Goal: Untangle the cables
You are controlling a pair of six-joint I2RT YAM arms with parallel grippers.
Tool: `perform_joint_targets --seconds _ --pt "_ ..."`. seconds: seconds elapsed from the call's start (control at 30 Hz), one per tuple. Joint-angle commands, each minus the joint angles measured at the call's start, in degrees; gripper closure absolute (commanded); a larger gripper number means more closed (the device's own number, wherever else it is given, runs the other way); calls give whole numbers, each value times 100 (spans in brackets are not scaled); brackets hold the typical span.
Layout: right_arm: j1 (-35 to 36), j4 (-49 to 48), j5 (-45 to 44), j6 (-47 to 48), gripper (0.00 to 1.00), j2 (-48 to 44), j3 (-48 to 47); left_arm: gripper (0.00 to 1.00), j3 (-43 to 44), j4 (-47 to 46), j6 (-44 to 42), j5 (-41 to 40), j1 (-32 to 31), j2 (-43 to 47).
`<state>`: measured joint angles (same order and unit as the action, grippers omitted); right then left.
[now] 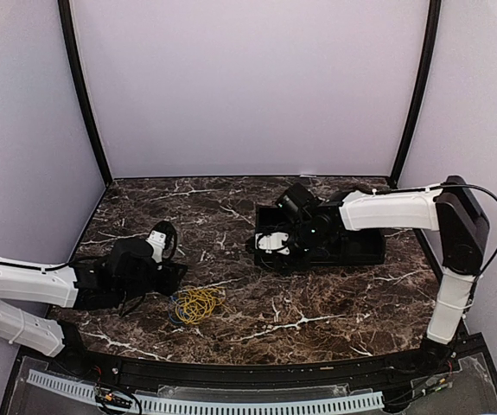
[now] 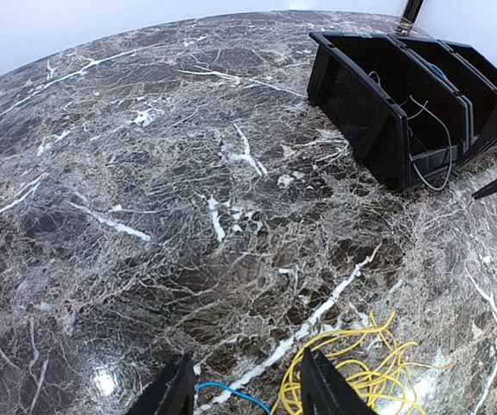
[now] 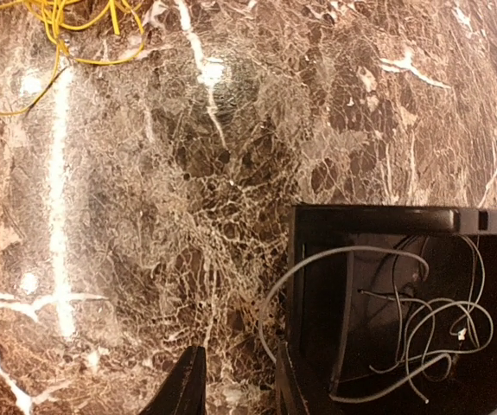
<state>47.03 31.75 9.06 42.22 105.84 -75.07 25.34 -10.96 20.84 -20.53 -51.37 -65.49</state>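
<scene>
A yellow cable [image 1: 199,303] lies in a loopy coil on the marble table, with a blue cable [image 1: 177,311] at its left edge. My left gripper [image 1: 177,278] hovers just left of them. In the left wrist view it [image 2: 246,389] is open; the blue cable [image 2: 231,394] runs between the fingers and the yellow coil [image 2: 365,372] lies to the right. A pale grey cable [image 3: 421,337] lies in the black tray [image 3: 378,218], one loop [image 3: 274,303] hanging over its wall. My right gripper [image 3: 238,389] is open and empty beside that loop, at the tray's left end [image 1: 265,246].
The black tray [image 1: 365,251] has divided compartments and stands right of centre; it also shows in the left wrist view [image 2: 360,95] with grey cable [image 2: 438,147] in it. Straight black frame posts [image 1: 88,112] rise at the back corners. The yellow coil's edge [image 3: 58,22] shows in the right wrist view.
</scene>
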Motion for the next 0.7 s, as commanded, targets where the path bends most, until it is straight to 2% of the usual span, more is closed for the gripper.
perform_joint_targets --seconds 0.0,0.13,0.37,0.67 --pt "293 -349 -543 169 69 299 -7 56 -155 65 45 -116 5 243" --pt "404 -343 -527 190 69 403 -56 56 -224 74 52 -147 5 335" --pt "498 -541 -1086 12 70 574 -98 56 -267 66 69 -142 5 370" --pt "557 -530 -1349 -2 72 346 103 56 -282 -40 67 -94 5 292"
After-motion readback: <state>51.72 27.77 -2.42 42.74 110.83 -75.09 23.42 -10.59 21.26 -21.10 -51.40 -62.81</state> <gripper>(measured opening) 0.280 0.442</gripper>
